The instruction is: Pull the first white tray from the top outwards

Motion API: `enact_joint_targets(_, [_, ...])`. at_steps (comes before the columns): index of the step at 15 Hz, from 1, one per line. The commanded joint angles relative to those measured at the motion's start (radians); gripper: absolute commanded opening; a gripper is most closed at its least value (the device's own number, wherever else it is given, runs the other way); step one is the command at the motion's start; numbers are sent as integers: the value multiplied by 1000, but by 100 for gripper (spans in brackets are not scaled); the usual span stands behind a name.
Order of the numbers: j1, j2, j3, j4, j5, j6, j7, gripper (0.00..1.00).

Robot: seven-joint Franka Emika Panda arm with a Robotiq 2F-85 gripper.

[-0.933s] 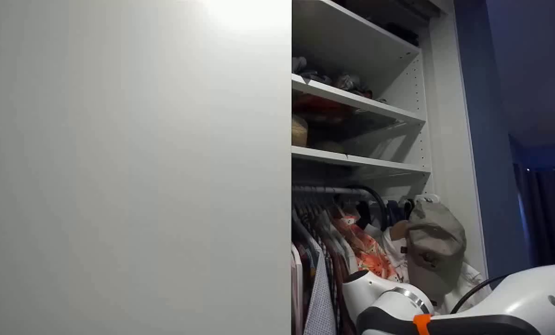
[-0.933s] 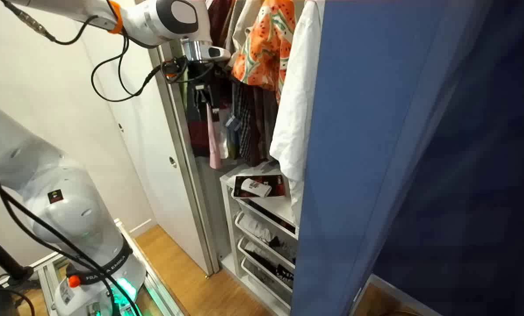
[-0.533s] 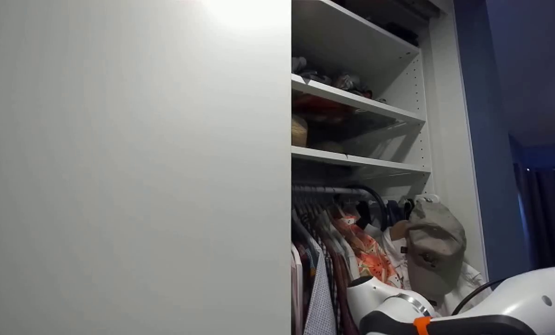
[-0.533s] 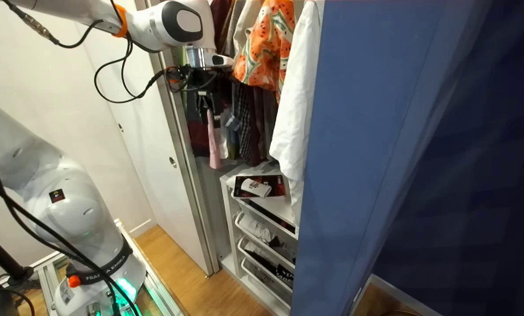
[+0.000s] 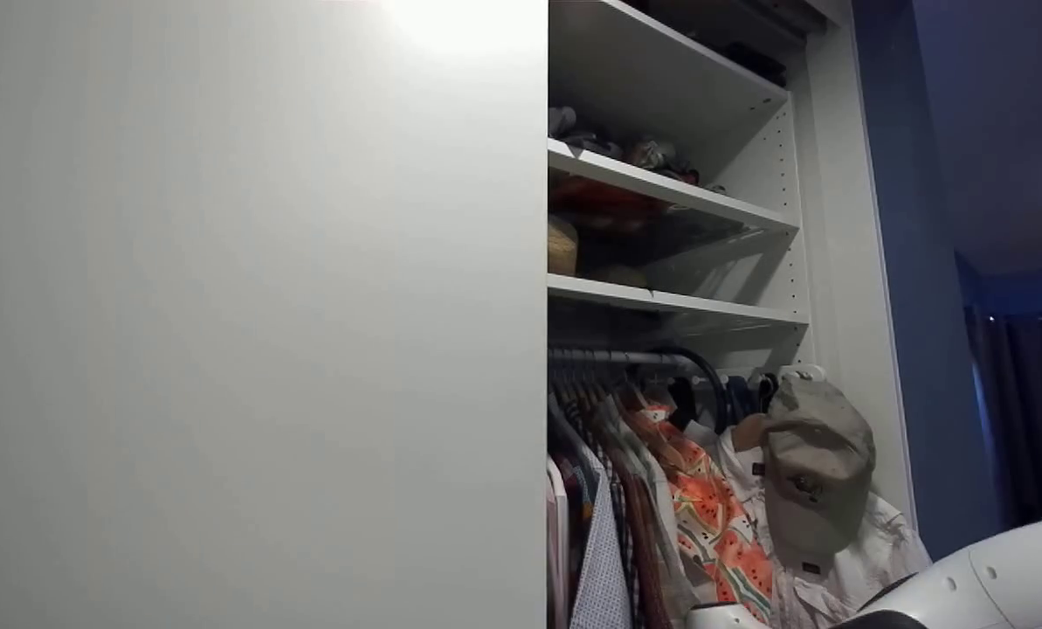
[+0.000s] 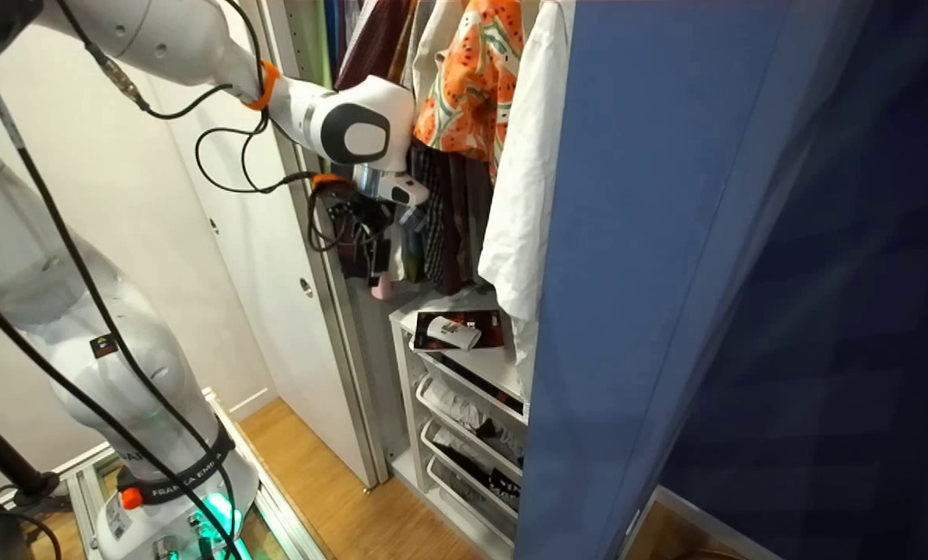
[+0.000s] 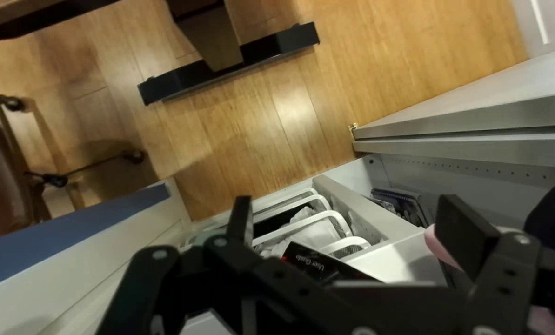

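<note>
Across the wrist view's bottom, the black two-fingered gripper (image 7: 346, 204), tips apart and empty, hangs lower than a moment ago, so the reach seems under way. Beyond it, at lower centre, come a flat black booklet (image 7: 317, 267) lettered "User Guide" and the topmost white-rimmed mesh tray (image 7: 349, 241), apparently pushed in. Farther, lower left in an exterior view, a black base band (image 6: 160, 491) reads "FRANKA EMIKA".

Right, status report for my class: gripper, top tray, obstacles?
Gripper open. Top white tray not yet grasped. User Guide booklet lies above it; pink garment near gripper, could snag.
</note>
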State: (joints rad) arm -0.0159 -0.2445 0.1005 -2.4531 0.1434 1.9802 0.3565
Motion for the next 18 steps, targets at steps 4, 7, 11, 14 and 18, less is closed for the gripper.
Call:
enact_joint_targets(4, [6,66,-17,-218,123,246,142,100])
enact_joint_targets(7, [3,78,-3,-314,94,376,298,100])
enact_joint_targets(11, [-14,157,-14,-318,58,451,507,100])
enact_joint_targets(14, [4,145,-33,-314,104,447,478,100])
enact_joint_targets(18, [3,145,-42,-305,141,472,481,100])
